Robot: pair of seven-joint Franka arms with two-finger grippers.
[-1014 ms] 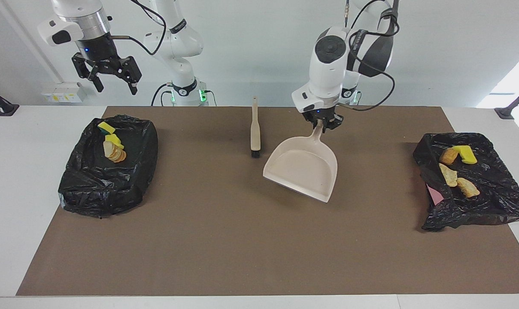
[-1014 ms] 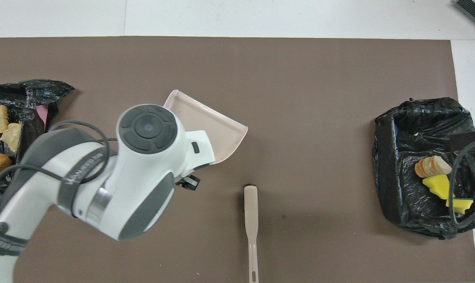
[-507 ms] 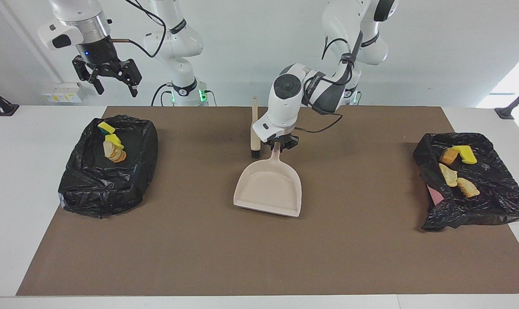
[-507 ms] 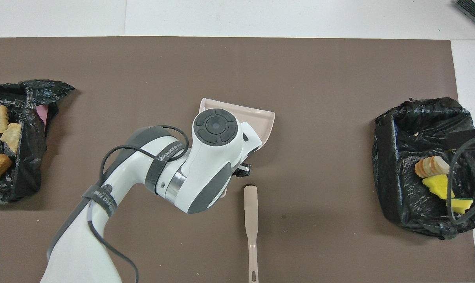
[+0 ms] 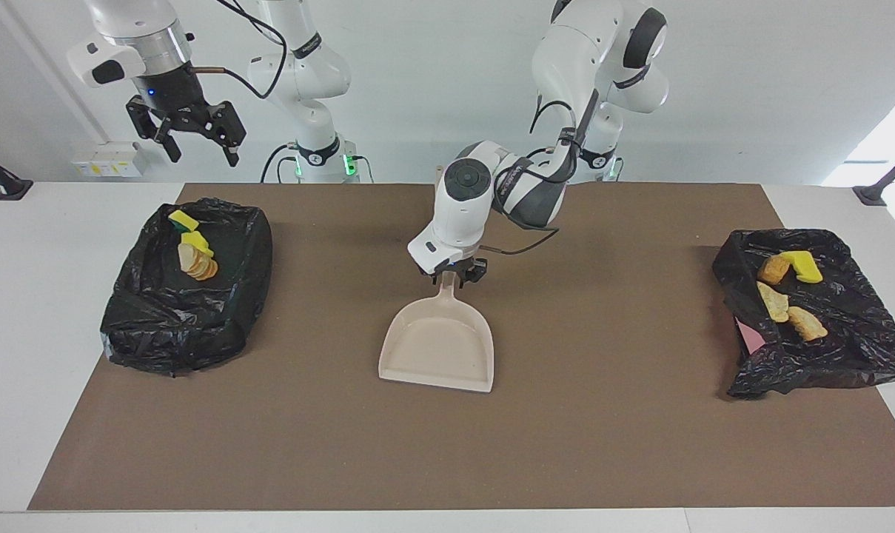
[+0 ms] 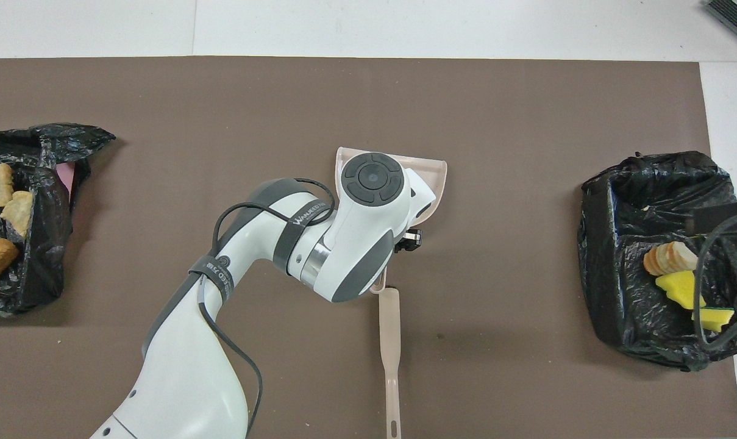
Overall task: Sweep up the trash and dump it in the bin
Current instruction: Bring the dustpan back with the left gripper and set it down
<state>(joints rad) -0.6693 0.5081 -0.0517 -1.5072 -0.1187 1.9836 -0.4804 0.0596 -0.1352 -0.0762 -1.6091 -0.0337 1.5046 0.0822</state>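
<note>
My left gripper (image 5: 452,275) fingers open around beige plastic dustpan (image 5: 438,346) handle, frame middle. Right gripper (image 5: 192,136) fingers spread, empty, upper left. Beige brush (image 6: 391,353) just beside handle, lengthwise toward robots.

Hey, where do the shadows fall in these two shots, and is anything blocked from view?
Facing view: the dustpan is in plain sight and the left claw throws a soft shadow on the mat; bright daylight shows at the edge by the left arm's end. Overhead view: the left arm covers most of the dustpan but not the brush's head.
</note>
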